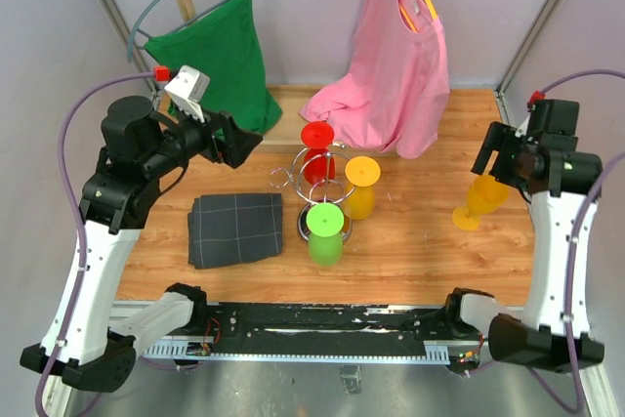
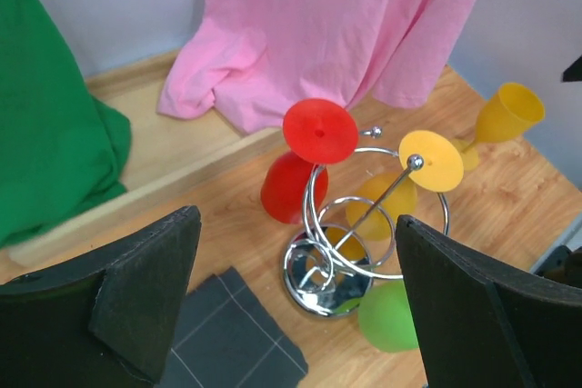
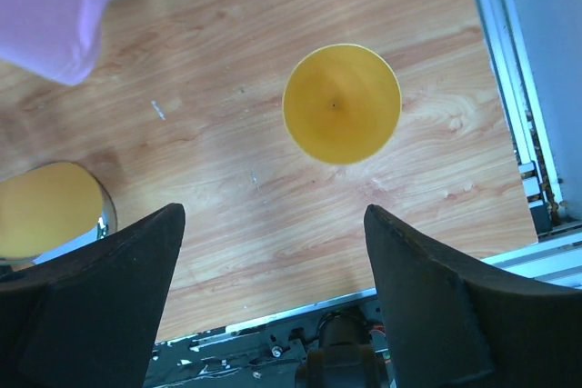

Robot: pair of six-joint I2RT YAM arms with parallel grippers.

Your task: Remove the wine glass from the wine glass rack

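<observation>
Top view: left arm (image 1: 107,192) raised high off the tabletop (image 1: 420,241), elbow bent, forearm roughly level. Left hand (image 1: 244,144) aimed rightward at the rack (image 1: 317,192) and stopping short of it, fingers spread. Hanging foot-up on the rack: red glass (image 1: 317,151) nearest that hand, yellow glass (image 1: 361,187) on its far side, green glass (image 1: 325,231) toward the arm bases. Dark cloth (image 1: 236,229) flat on the tabletop, to the near side of the left hand. Right arm (image 1: 559,212) upright, wrist bent over. Right hand (image 1: 496,171) pointing down above a loose yellow glass (image 1: 479,204), upright on the tabletop, well apart from the rack.

Left wrist view: left hand (image 2: 297,223) wide open, nothing between its fingers (image 2: 150,297). Rack (image 2: 332,270) straight ahead, carrying red glass (image 2: 289,190), yellow glass (image 2: 382,199) and green glass (image 2: 391,315). Loose yellow glass (image 2: 509,115) beyond, to the right. Pink shirt (image 2: 318,24) behind, green shirt (image 2: 45,134) to the left.

Right wrist view: right hand (image 3: 273,211) wide open, gripping nothing. Loose yellow glass (image 3: 341,104) seen from straight overhead as a round disc, ahead of the fingertips, clear of both.
</observation>
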